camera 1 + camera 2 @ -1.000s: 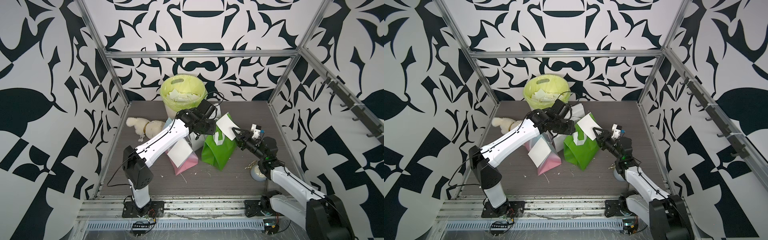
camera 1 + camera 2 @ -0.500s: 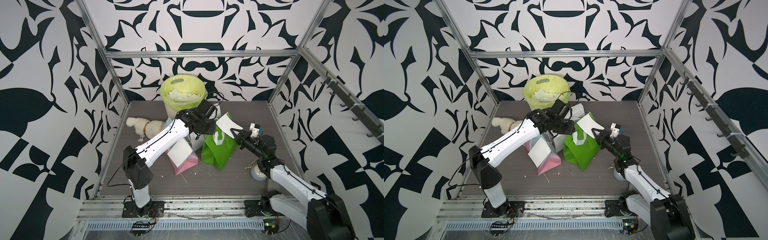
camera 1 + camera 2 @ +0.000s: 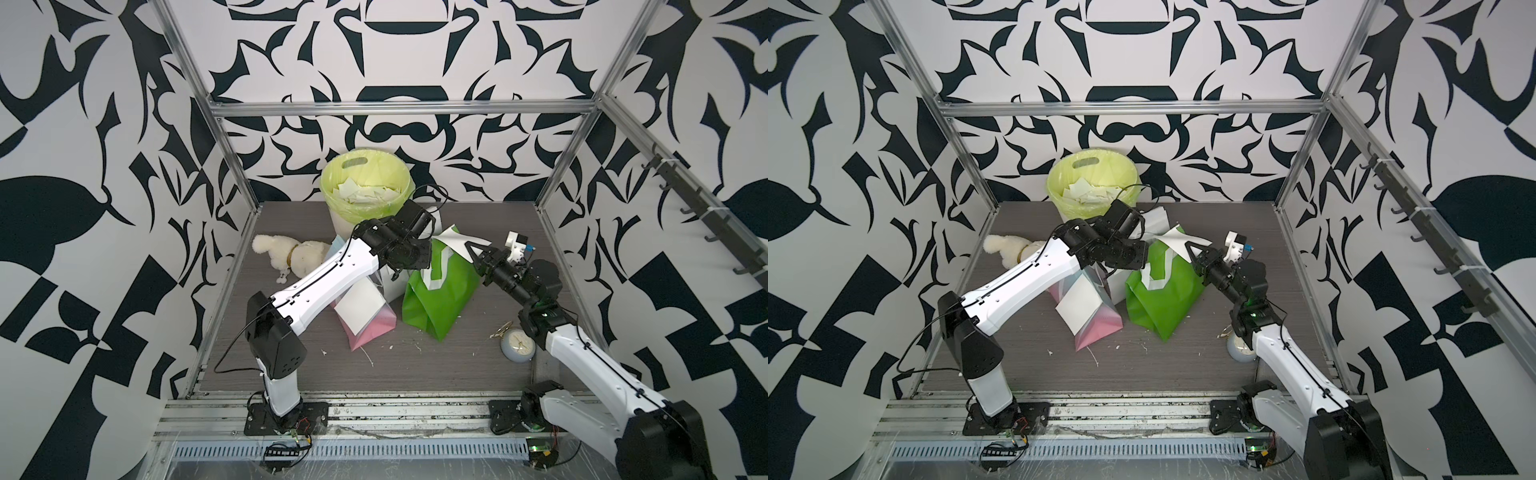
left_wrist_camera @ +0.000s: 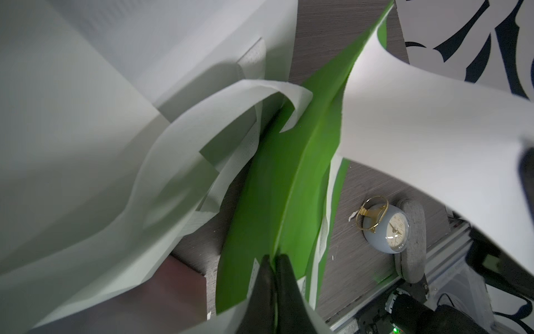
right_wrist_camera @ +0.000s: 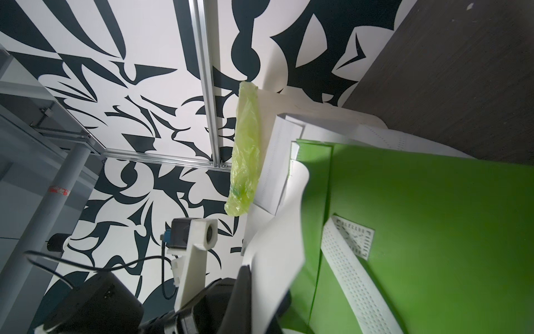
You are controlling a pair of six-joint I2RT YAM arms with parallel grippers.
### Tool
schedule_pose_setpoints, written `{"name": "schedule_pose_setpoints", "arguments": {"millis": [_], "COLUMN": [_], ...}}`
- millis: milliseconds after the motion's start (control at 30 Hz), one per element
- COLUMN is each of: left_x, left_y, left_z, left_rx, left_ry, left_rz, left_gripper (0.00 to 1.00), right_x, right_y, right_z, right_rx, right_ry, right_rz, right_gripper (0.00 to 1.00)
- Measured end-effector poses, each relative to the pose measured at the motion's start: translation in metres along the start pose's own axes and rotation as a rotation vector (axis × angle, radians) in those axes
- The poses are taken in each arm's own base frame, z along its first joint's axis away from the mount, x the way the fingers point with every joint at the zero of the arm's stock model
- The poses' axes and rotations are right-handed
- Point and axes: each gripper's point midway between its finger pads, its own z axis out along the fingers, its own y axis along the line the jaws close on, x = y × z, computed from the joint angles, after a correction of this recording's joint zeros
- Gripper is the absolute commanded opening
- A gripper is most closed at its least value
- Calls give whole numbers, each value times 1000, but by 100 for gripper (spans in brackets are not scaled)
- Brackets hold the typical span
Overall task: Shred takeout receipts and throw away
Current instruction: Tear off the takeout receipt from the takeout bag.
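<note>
right gripper (image 3: 472,250) pinches corner of receipt (image 3: 459,243), sheet curling above green bag (image 3: 440,299) top | left gripper (image 4: 273,261) jaws closed on green bag's rim | second receipt (image 3: 360,309) lies against pink bag (image 3: 376,330) | scraps (image 3: 365,193) in bin (image 3: 328,178)

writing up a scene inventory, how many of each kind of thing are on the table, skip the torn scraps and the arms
gift bags: 3, green bag, pink bag, white bag
paper sheets: 2, held sheet, loose sheet
bin: 1
plush toy: 1
clock: 1
grey case: 1
total: 9
</note>
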Motion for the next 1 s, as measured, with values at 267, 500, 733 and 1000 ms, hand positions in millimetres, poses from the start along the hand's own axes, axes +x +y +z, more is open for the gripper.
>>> {"name": "schedule_pose_setpoints", "arguments": {"millis": [267, 500, 733, 1000], "left_x": [0, 0, 1, 1], "left_y": [3, 5, 4, 5], "left_z": [0, 0, 0, 0], "left_rx": [-18, -27, -27, -28], "left_ry": [-4, -4, -1, -1], "left_rz": [0, 1, 4, 6], "left_gripper": [0, 0, 0, 0], "right_x": [-11, -18, -22, -23], "right_y": [15, 37, 53, 52], "right_z": [18, 27, 31, 31], "right_rx": [-14, -53, -75, -69], "right_ry": [-8, -11, -12, -13], "right_rz": [27, 33, 31, 35], "right_gripper": [0, 0, 0, 0]}}
